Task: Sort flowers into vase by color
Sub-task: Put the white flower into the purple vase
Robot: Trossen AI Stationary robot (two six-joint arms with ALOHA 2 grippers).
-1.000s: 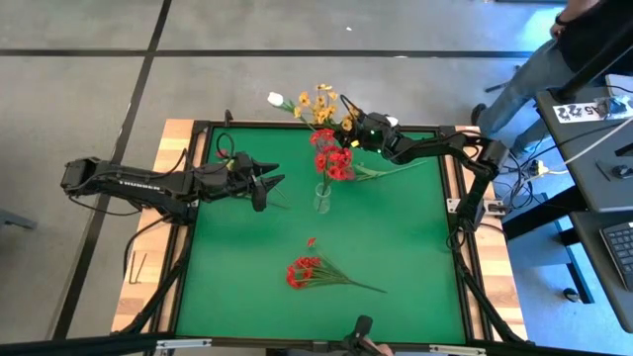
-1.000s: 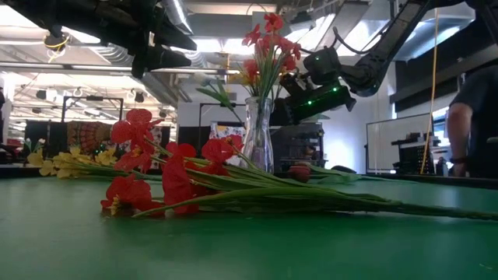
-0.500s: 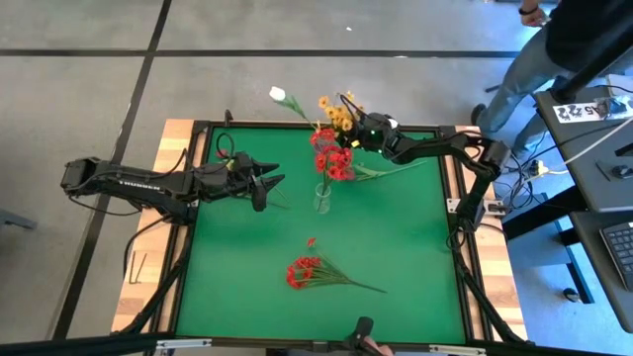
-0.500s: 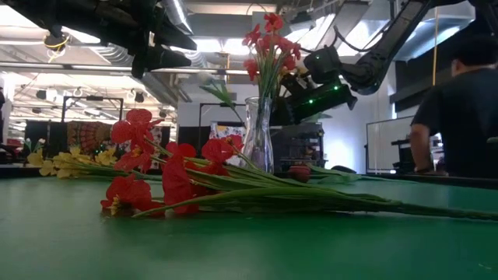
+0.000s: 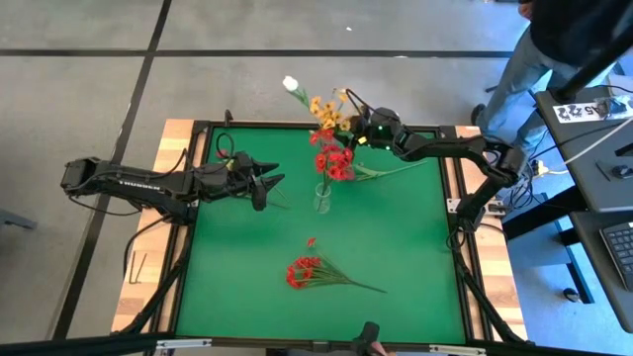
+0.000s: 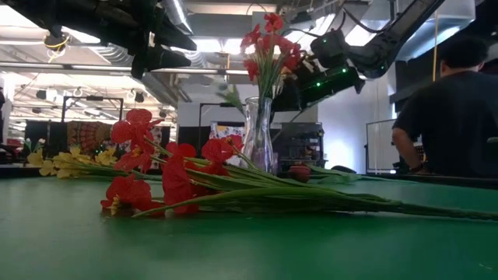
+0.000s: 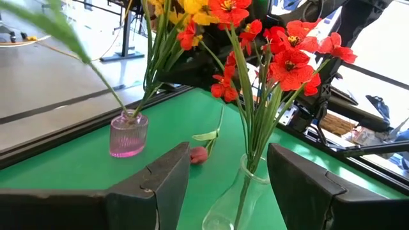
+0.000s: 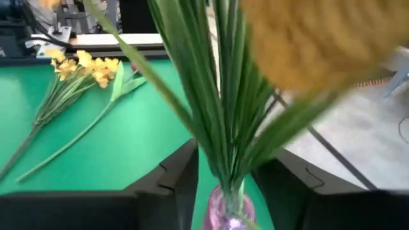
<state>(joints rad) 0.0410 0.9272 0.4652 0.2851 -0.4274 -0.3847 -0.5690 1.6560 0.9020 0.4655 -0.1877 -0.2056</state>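
Covering about a third of the view, the green surface (image 5: 396,247) carries a clear vase (image 5: 322,198) near its middle, my landmark. Red flowers (image 5: 334,158) stand in it, sorted by colour already. A second red bunch (image 5: 302,272) lies in front of the vase, waiting. Behind the vase, the right hand (image 5: 354,127) stands released around the yellow stems (image 8: 223,128) in a small pink vase (image 8: 227,214); its base is cut off. The left hand (image 5: 272,180) waits beside the vase, released, empty. Loose yellow flowers (image 8: 83,67) lie left.

Faint pale lettering runs along the left arm (image 5: 134,182) at nine o'clock, too small to read; nothing else is legible.
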